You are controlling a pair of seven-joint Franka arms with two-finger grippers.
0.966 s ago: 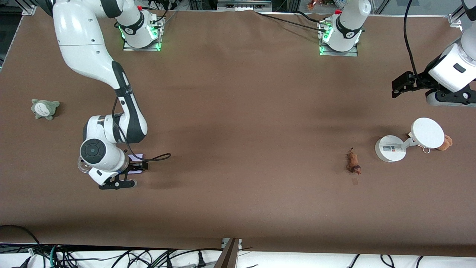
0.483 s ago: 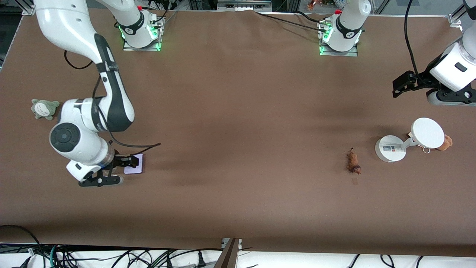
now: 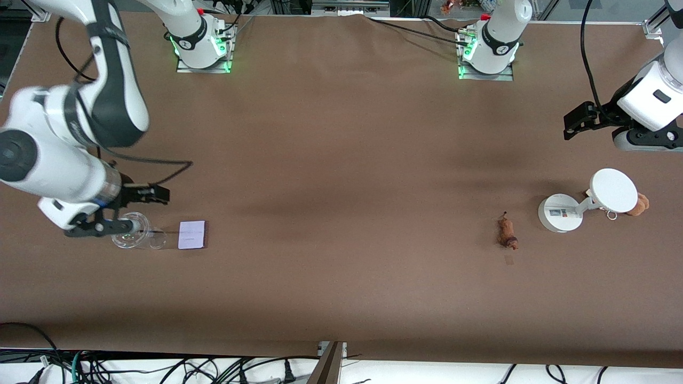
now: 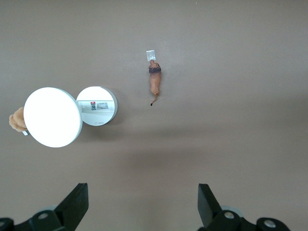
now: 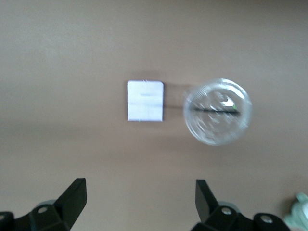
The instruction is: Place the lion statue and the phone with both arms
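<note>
The right gripper (image 3: 140,212) has lifted clear of the phone (image 3: 192,234), jaws apart (phone now flat on the surface). The left gripper (image 3: 573,124) waits open; lion statue (image 3: 507,231) lies placed.

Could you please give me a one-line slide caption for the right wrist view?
Open right gripper above the table, phone lying flat beside a clear cup.

occluded: brown plush (image 3: 640,204) mostly hidden by white round stand (image 3: 612,190) | cut off: grey-green plush (image 5: 299,211) at right wrist view's edge; left arm (image 3: 648,101) by front view's edge | blurred: right arm (image 3: 48,160); clear cup (image 5: 217,111) | too small: lion statue (image 3: 507,231) detail, perhaps head nearer the camera
</note>
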